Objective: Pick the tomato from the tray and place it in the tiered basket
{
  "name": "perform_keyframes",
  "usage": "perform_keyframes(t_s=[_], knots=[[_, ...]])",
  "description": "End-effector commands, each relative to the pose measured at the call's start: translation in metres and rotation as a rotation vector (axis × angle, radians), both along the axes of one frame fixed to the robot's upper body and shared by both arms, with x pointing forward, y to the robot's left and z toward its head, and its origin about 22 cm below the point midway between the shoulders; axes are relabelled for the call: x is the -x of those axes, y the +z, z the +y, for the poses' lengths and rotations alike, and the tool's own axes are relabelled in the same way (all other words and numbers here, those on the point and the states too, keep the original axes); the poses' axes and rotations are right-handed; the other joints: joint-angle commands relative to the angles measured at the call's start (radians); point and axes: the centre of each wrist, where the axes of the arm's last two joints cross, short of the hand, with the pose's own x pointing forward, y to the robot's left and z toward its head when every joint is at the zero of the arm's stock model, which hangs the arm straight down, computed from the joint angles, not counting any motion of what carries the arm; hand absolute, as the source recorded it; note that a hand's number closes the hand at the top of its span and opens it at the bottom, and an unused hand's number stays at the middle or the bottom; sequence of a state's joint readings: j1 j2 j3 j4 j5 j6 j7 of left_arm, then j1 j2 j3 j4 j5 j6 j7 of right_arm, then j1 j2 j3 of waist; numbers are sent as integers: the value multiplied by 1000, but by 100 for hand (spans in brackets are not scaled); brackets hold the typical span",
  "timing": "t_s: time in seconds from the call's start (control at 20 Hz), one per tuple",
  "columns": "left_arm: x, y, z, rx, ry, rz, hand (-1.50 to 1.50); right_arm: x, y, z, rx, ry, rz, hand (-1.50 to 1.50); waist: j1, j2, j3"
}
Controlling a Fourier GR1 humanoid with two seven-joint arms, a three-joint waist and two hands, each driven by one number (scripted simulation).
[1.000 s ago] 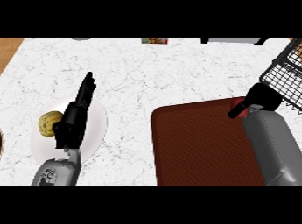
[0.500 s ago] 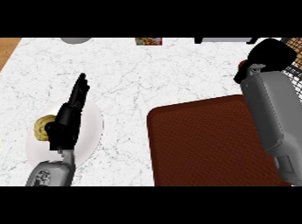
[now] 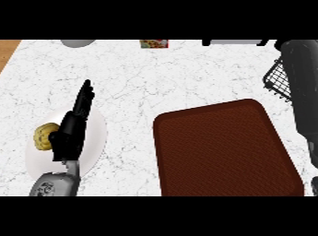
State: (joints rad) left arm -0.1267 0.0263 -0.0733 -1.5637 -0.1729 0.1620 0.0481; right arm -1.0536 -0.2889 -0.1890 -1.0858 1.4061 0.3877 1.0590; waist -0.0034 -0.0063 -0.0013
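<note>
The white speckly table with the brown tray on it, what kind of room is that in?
Probably a kitchen: a marble-look counter, a brown serving tray, a white plate with a bread-like food on it, and a black wire basket.

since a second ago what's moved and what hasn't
The right arm swung from the tray's far right corner up toward the basket; its hand has passed out of view beyond the top edge. The tray shows no tomato now. The left hand stayed open over the white plate, and the yellowish food stayed on that plate.
</note>
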Motion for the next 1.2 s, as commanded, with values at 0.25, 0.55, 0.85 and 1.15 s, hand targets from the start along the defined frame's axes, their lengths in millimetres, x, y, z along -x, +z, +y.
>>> perform_keyframes(t_s=[0.25, 0.55, 0.85, 1.15], knots=[[-1, 1, -2, -7, -12, -18, 0, 4, 51, -23, -185, -139, -189, 150, 14, 8, 1], [6, 6, -4, 3, -16, -11, 0, -11, 37, -67, -138, -183, -170, 150, 23, 10, 1], [-10, 8, 5, 9, -16, -6, 0, -13, 24, -111, -68, -230, -117, 150, 17, 12, 1], [-2, -3, -15, 18, -22, -8, 0, -13, 22, -142, -36, -224, -68, 150, 17, 11, 1]])
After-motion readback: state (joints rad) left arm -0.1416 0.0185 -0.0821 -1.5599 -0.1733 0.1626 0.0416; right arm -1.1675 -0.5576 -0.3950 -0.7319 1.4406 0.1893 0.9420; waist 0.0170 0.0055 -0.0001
